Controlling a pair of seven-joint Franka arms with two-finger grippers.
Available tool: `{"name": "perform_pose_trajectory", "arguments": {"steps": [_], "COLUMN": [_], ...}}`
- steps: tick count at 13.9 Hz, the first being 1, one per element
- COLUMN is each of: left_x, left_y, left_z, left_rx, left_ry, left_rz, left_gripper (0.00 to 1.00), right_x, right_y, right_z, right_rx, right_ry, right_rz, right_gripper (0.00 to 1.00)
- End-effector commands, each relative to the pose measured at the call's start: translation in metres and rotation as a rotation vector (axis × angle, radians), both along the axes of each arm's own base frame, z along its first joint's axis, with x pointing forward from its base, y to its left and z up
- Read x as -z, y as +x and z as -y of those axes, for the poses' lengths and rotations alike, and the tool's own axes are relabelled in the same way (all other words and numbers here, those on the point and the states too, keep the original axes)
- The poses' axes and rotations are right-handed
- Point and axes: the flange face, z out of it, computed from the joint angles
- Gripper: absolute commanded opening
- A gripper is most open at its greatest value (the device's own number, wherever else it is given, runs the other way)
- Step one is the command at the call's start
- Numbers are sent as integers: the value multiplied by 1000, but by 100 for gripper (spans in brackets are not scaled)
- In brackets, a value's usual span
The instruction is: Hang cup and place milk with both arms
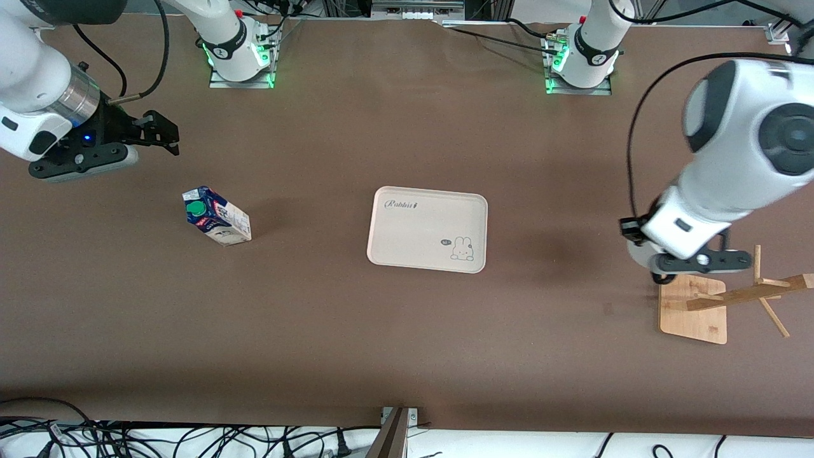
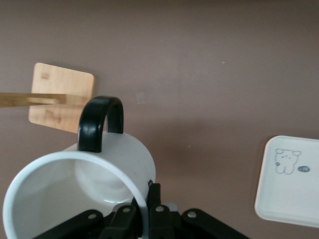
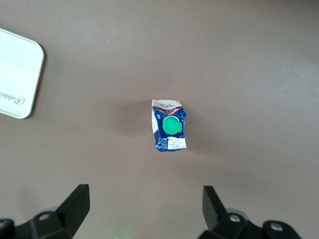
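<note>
Holding the small white round cup [image 2: 99, 174] by its rim, my left gripper [image 2: 144, 209] has its fingers clamped on the wall, the black loop handle up and free, over the light wooden rack [image 1: 712, 305] with slanted pegs that stands nearest the front camera at the left arm's end of the table. To hang it well, I judge I should line the loop with one peg's tip, come along the peg's own slant, and let go only once the loop sits on the wood; a crooked approach could tip the rack on its flat base.

Farther from that camera, mid-table, lies the cream rectangular tray [image 1: 381, 251] with a rabbit drawing, bare. Level with it, toward the right arm's end, the small white and dark blue milk carton [image 1: 216, 219] with the green cap stands upright on the brown table [image 1: 407, 343]. My right gripper [image 3: 144, 206] hangs just beside and above it, fingers wide apart, holding nothing; I would centre them on the carton's flat sides.
</note>
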Motion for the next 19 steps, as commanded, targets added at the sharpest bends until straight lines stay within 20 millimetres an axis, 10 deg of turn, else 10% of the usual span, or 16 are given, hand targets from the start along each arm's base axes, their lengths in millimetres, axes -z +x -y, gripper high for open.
{"name": "perform_pose_trajectory", "arguments": {"steps": [1,8,16,17,18,19], "left_x": [-8,6,14,13,16,11], "left_y": [5,5,-1,-3,-3,-4], "left_z": [-50,-153,-204,-206,-206,-207], "left_rx": [30,12,-17,-19,-28,-28], "left_ry": [-72,-117,-180,-173,-185,-176], "left_rz": [-15,-32,-38,-42,-49,-42], "left_gripper": [0,0,0,26,99,100], "right_x": [-8,-7,-23,-21,-20,-20], "right_y": [-7,7,14,13,13,13], "right_z": [12,14,23,23,22,20], "right_rx": [20,22,28,28,18,10], "right_ry": [-17,-16,-50,-52,-55,-56], "right_rz": [27,67,117,107,101,102], "right_gripper": [100,100,100,100,100,100]}}
